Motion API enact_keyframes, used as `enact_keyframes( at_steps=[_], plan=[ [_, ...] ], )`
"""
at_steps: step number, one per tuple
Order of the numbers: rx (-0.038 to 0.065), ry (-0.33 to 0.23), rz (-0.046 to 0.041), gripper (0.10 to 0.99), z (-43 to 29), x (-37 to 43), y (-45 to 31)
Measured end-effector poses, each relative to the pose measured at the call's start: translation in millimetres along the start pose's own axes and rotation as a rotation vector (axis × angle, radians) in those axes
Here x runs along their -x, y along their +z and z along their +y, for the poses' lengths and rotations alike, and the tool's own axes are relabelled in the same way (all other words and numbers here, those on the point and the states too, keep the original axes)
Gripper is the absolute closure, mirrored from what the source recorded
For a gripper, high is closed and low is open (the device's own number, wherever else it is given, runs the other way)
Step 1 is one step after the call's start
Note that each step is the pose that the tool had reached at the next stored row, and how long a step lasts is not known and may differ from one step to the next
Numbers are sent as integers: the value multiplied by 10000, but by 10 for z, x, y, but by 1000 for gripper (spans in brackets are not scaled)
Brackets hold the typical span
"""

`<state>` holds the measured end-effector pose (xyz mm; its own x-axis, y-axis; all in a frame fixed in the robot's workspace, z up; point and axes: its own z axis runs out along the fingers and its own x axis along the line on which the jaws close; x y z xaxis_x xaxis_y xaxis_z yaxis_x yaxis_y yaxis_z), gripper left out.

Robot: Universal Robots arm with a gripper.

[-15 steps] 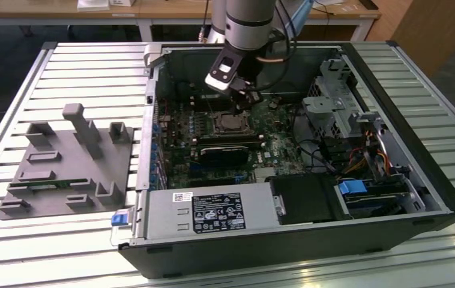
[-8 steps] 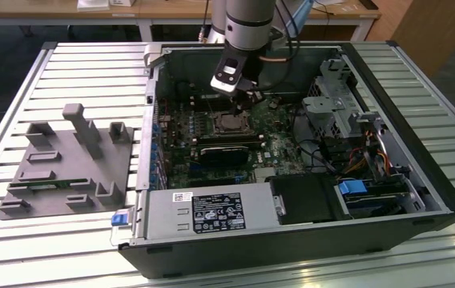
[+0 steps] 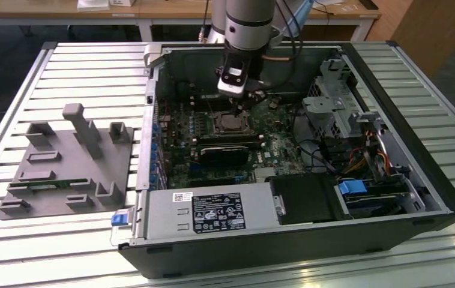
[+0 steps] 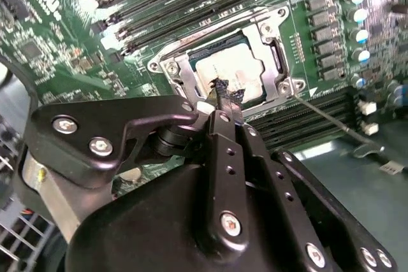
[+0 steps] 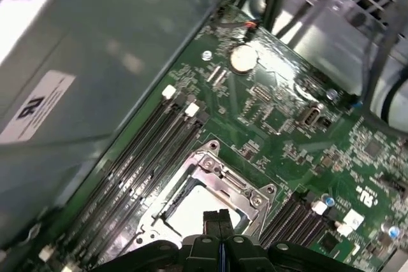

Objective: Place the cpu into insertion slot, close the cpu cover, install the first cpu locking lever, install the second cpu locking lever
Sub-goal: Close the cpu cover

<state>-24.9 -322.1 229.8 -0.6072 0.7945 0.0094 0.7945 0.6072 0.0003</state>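
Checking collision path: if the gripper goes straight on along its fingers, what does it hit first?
Most likely the cpu top, showing through the cpu cover window; the shut gripper points at it. Depth is unclear; the cover's near edge could come first.

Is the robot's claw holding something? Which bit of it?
Nothing seems held: the gripper is shut and empty, its tips by the edge of the cpu cover, above the cpu.

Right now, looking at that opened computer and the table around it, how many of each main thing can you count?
cpu: 1
cpu cover: 1
tool: 1
coin battery: 1
computer case: 1
grey fixture plate: 1
Total: 6
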Motion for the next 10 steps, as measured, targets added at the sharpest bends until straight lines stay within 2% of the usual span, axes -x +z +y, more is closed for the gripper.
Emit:
enact_keyframes(
  at_steps=[10],
  plan=[
    [-16,-1815,1,980,0,0,3]
  ],
)
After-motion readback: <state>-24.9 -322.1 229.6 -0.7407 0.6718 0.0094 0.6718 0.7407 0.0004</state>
